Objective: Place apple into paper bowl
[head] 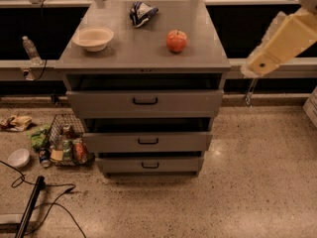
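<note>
Camera view: the apple (177, 41) sits upright on the grey top of a drawer cabinet (148, 56), right of centre and toward the middle of the surface. It is round and red-orange, with a paler yellowish patch near the crown and a short stem standing up. The paper bowl (93, 37) stands on the same top at the left, well apart from the apple. It is shallow, cream-coloured and wide-rimmed, broader than the fruit, with nothing seen inside.

A crumpled blue-and-white packet (142, 13) lies at the back of the top, between the two and behind them.

The gripper (263, 63), a cream-coloured unit, hangs off the cabinet's right edge, clear of the top and touching nothing. Whether it is spread or closed cannot be told.

On the floor at left are a wire basket (67, 145) of cans and a small white bowl (19, 157).
</note>
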Robot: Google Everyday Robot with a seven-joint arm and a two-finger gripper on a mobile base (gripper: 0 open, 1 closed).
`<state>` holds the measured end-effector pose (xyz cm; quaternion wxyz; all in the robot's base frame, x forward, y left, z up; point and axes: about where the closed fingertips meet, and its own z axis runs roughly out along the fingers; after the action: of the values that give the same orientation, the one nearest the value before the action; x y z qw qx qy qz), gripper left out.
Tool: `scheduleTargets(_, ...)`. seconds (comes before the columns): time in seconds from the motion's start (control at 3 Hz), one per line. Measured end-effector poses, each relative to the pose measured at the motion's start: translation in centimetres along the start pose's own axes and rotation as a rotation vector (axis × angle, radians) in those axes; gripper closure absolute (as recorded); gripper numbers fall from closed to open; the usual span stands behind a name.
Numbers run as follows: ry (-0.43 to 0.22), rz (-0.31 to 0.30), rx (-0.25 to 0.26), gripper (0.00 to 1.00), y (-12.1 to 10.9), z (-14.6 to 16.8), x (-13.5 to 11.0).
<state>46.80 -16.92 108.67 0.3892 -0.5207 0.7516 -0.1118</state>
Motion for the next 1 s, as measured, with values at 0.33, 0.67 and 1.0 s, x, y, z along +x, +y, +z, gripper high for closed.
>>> scheduleTargets(0.33, -0.092, 0.175, -0.032, 0.00, -0.3, 6.7, 2.9)
scheduleTargets(0.67, -0.186, 0.268, -0.023, 0.00, -1.6, 9.3, 2.5)
scheduleTargets(1.0, -0.188, 0.265, -0.019, 0.00, -1.7, 9.1, 2.3)
